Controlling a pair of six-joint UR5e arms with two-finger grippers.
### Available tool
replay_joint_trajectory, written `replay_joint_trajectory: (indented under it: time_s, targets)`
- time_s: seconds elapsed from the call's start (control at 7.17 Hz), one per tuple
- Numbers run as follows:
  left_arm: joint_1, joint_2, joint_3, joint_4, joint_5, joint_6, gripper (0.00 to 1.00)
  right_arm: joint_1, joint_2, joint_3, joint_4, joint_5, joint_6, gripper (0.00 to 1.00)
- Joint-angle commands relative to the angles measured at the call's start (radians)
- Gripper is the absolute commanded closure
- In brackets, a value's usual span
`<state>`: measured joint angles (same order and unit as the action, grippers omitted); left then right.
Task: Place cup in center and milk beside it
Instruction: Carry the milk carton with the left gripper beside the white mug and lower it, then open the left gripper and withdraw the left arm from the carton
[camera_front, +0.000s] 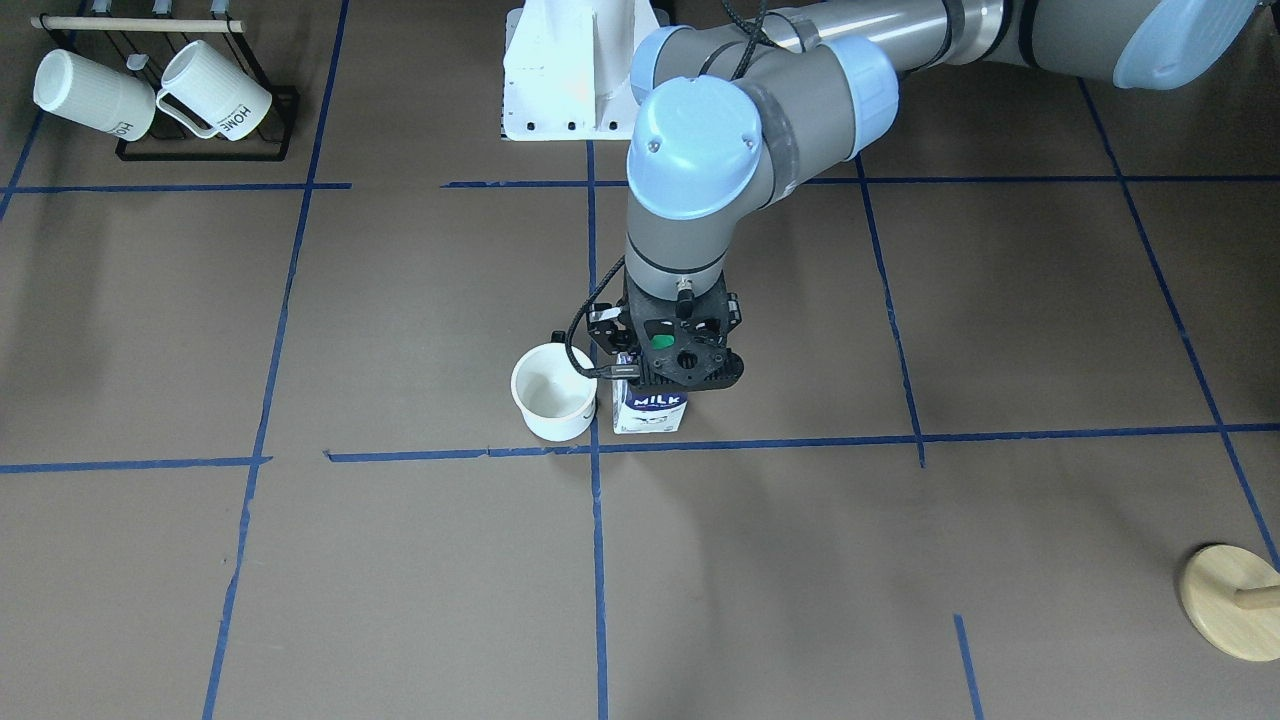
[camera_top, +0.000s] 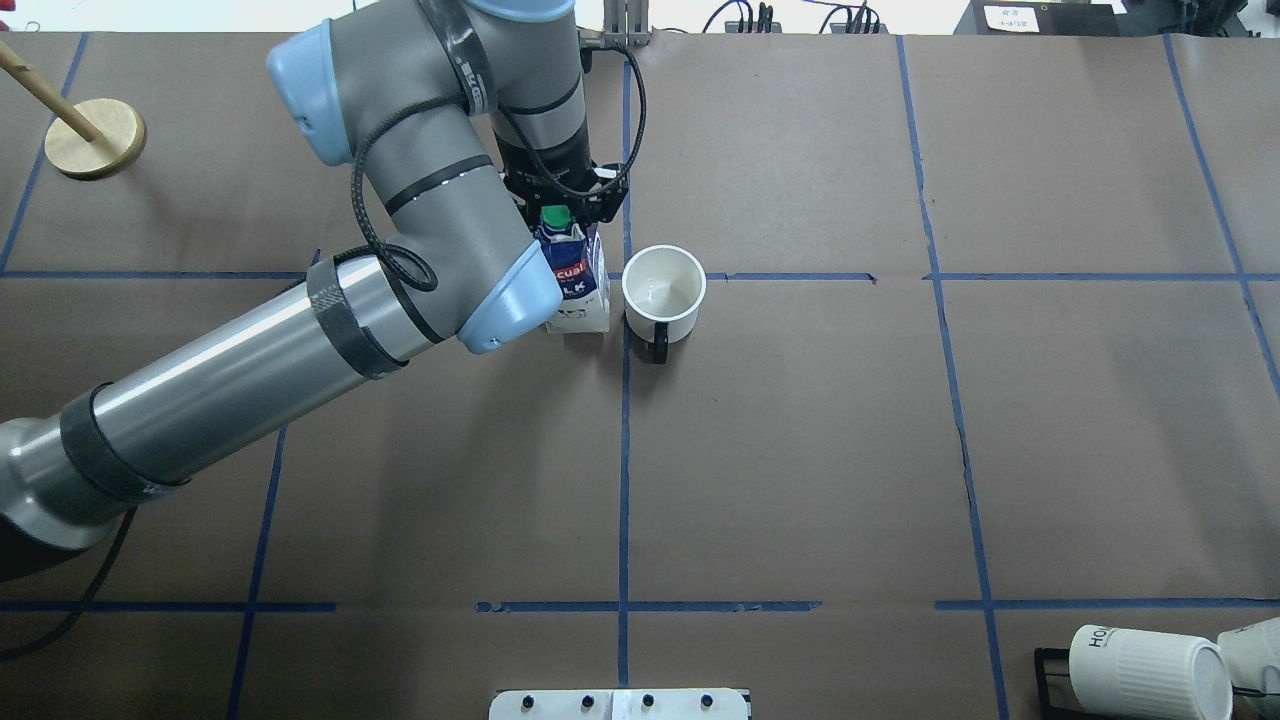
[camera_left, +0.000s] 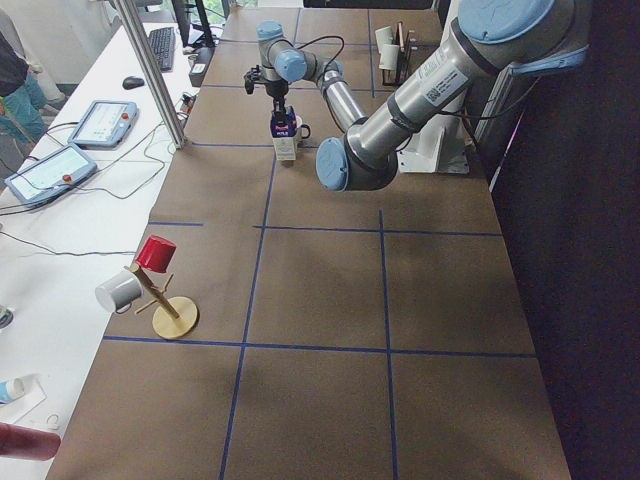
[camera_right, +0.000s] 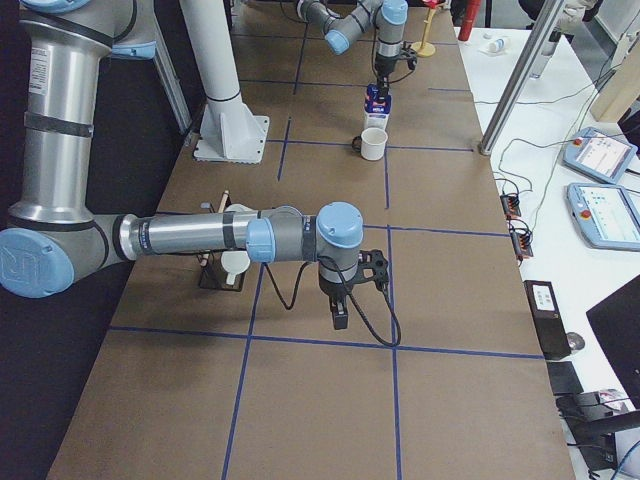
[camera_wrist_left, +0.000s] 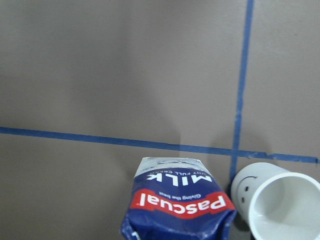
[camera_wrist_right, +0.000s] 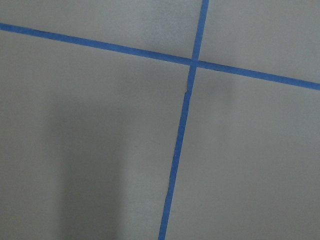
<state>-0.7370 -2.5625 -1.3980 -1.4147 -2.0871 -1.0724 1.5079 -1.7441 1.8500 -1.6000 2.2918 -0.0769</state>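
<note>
The white cup (camera_top: 663, 283) stands upright at the crossing of the blue tape lines, its black handle towards the robot; it also shows in the front view (camera_front: 553, 392) and, with its smiley face, in the left wrist view (camera_wrist_left: 280, 200). The dark blue milk carton (camera_front: 650, 410) stands on the table right beside it, on my left side (camera_top: 578, 275), close to the cup. My left gripper (camera_front: 680, 352) is straight above the carton and shut on its top by the green cap. My right gripper (camera_right: 340, 318) hangs low over bare table far from both; I cannot tell whether it is open.
A black rack with two white ribbed "HOME" mugs (camera_front: 150, 95) stands at the robot's near right corner. A wooden peg stand (camera_top: 95, 138) is at the far left corner. The robot's white base (camera_front: 565, 75) is at the near edge.
</note>
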Motion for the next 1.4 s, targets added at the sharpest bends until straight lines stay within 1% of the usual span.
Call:
replay_joint_trajectory:
  time_s: [0.0,0.14,0.28,0.42,0.56,0.7,0.84,0.98,1.12,1.26]
  targets:
    - [0.018,0.005,0.008,-0.007,0.001,0.003,0.30,0.000,0.000,0.002,0.000,0.000,0.000,0.00]
    - [0.018,0.007,0.004,-0.009,0.007,0.006,0.00,0.000,0.000,0.002,0.000,0.000,0.000,0.00]
    - [0.018,0.005,0.002,-0.007,0.027,0.005,0.00,0.000,0.000,0.000,0.000,0.000,0.000,0.00]
    - [0.013,0.004,-0.012,0.005,0.025,0.037,0.00,0.000,0.003,0.002,0.000,0.000,-0.001,0.00]
    - [-0.004,0.005,-0.047,0.029,0.019,0.052,0.00,0.000,0.011,0.000,0.000,0.006,0.000,0.00]
    - [-0.031,0.007,-0.102,0.093,0.013,0.060,0.00,0.000,0.009,0.000,-0.001,0.008,0.000,0.00]
    - [-0.110,0.052,-0.210,0.196,-0.060,0.169,0.00,0.000,0.011,-0.002,-0.002,0.008,0.002,0.00]
    - [-0.187,0.196,-0.357,0.233,-0.156,0.292,0.00,0.000,0.011,0.000,-0.002,0.006,0.003,0.00]
    - [-0.267,0.326,-0.446,0.234,-0.169,0.424,0.00,0.000,0.011,-0.002,-0.002,0.005,0.003,0.00]
    - [-0.369,0.437,-0.478,0.234,-0.177,0.601,0.00,0.000,0.011,-0.005,-0.002,0.005,0.015,0.00]
